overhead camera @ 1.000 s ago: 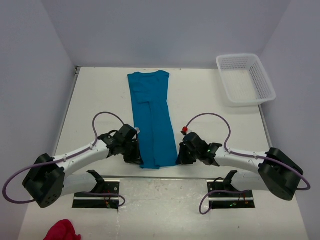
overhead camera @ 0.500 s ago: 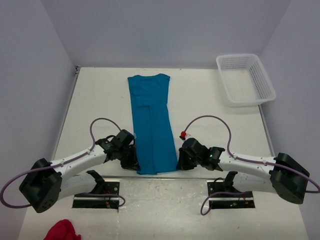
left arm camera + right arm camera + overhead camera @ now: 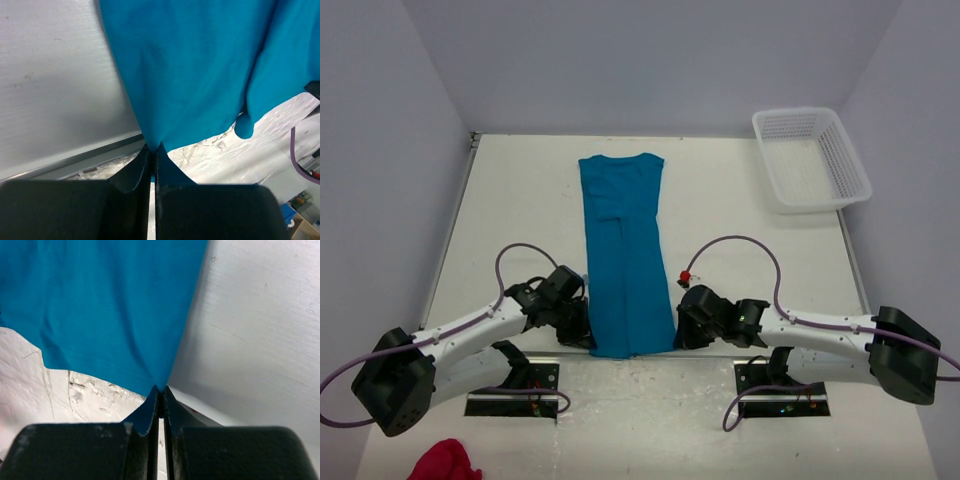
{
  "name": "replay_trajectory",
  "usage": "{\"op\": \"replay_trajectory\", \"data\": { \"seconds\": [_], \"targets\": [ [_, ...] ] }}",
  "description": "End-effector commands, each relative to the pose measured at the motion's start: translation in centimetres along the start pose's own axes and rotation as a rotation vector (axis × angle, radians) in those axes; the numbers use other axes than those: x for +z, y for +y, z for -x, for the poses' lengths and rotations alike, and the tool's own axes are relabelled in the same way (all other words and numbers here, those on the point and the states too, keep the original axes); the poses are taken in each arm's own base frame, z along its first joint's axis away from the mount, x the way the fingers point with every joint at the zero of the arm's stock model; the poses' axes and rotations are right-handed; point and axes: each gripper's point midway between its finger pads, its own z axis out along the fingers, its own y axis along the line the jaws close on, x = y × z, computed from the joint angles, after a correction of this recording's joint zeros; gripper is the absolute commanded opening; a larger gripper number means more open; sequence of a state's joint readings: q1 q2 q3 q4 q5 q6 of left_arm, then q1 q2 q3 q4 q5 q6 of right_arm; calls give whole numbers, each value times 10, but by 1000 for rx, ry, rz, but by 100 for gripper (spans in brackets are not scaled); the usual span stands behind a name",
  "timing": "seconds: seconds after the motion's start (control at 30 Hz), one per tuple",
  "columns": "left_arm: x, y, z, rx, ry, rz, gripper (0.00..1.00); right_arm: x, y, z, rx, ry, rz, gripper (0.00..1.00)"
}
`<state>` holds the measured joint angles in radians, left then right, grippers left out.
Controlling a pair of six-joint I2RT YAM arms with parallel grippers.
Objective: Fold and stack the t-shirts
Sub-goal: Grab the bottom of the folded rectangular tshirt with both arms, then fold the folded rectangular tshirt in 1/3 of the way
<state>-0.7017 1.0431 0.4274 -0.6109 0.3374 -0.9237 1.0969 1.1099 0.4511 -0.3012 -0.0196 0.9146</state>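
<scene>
A plain teal-blue t-shirt (image 3: 625, 250), folded into a long narrow strip, lies down the middle of the table with its collar end at the far side. Its hem reaches the table's near edge. My left gripper (image 3: 588, 340) is shut on the hem's near left corner, and the left wrist view shows the cloth (image 3: 190, 70) pinched at the fingertips (image 3: 152, 149). My right gripper (image 3: 678, 338) is shut on the near right corner; in the right wrist view the fabric (image 3: 100, 305) runs into the closed tips (image 3: 161, 390).
A white mesh basket (image 3: 810, 158) stands at the far right of the table (image 3: 510, 200). A red cloth (image 3: 442, 462) lies below the table's near edge at bottom left. Two black arm mounts (image 3: 515, 392) sit along the near edge.
Both grippers have moved toward the near edge, dragging the t-shirt's hem with them; the whole strip has slid nearer and the collar end has left the far edge.
</scene>
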Motion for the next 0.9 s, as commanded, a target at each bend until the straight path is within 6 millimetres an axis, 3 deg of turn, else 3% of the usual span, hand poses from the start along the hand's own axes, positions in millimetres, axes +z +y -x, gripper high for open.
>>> {"op": "replay_trajectory", "data": {
  "seconds": [0.0,0.13,0.23,0.27,0.4,0.47,0.5,0.53,0.57,0.6,0.63,0.73,0.83,0.87],
  "targets": [
    [-7,-1,-6,14,14,-15,0,-9,5,9,4,-42,-24,0],
    [-19,-20,6,53,-39,-61,0,-18,13,18,-30,-72,-22,0],
    [-34,-40,29,98,-120,-66,0,-30,28,36,-79,-103,-27,0],
    [-38,-43,37,115,-149,-55,0,-29,26,46,-88,-125,-60,0],
    [-64,-97,87,146,-266,-138,0,-45,51,102,-127,-176,-47,0],
    [-71,-104,109,143,-301,-146,0,-47,59,137,-134,-194,-42,0],
    [-76,-112,125,142,-324,-150,0,-47,57,145,-138,-186,-67,0],
    [-81,-112,138,137,-345,-146,0,-48,56,157,-143,-197,-83,0],
    [-88,-107,155,124,-374,-140,0,-55,60,182,-153,-234,-77,0],
    [-92,-111,170,122,-396,-145,0,-47,57,184,-153,-190,-83,0],
    [-97,-105,186,105,-417,-137,0,-53,59,206,-159,-223,-78,0],
    [-100,-105,217,84,-429,-121,0,-37,48,223,-149,-167,-98,0],
    [-98,-99,250,40,-457,-121,0,-31,39,257,-159,-162,-109,0],
    [-99,-97,251,32,-460,-120,0,-28,37,265,-160,-162,-108,0]
  ]
}}
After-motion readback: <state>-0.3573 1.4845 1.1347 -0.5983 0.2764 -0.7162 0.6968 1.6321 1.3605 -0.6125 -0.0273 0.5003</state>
